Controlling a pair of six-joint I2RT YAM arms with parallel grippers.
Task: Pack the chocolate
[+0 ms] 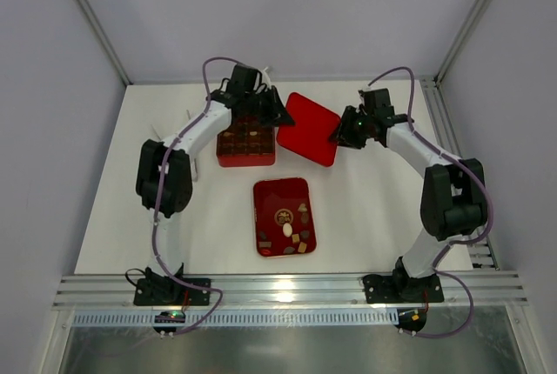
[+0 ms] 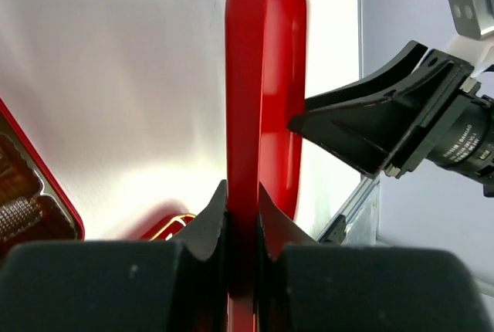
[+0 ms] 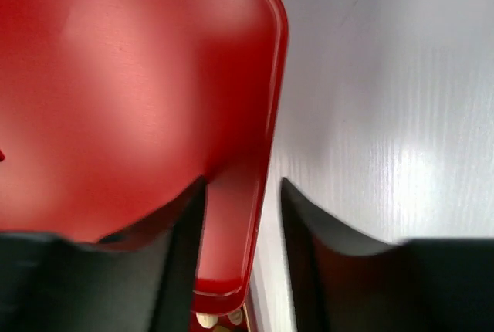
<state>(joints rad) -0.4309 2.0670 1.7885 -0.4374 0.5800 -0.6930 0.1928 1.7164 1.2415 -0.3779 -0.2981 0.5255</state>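
Observation:
Several chocolate pieces (image 1: 291, 230), dark, tan and one cream-white, lie on a flat red tray (image 1: 265, 196) in the middle of the table. A red grid box (image 1: 245, 158) with brown pieces in it stands behind the tray. A red lid (image 1: 309, 128) is held tilted just right of the box. My left gripper (image 1: 277, 116) is shut on the lid's left edge; in the left wrist view its jaws (image 2: 242, 193) pinch the rim of the lid (image 2: 262, 77). My right gripper (image 1: 335, 137) straddles the right rim of the lid (image 3: 139, 77), jaws (image 3: 241, 185) open with a gap.
White walls and metal frame posts close in the table at the back and sides. A rail (image 1: 278, 287) runs along the near edge by the arm bases. The right gripper (image 2: 370, 127) shows in the left wrist view, close to the lid.

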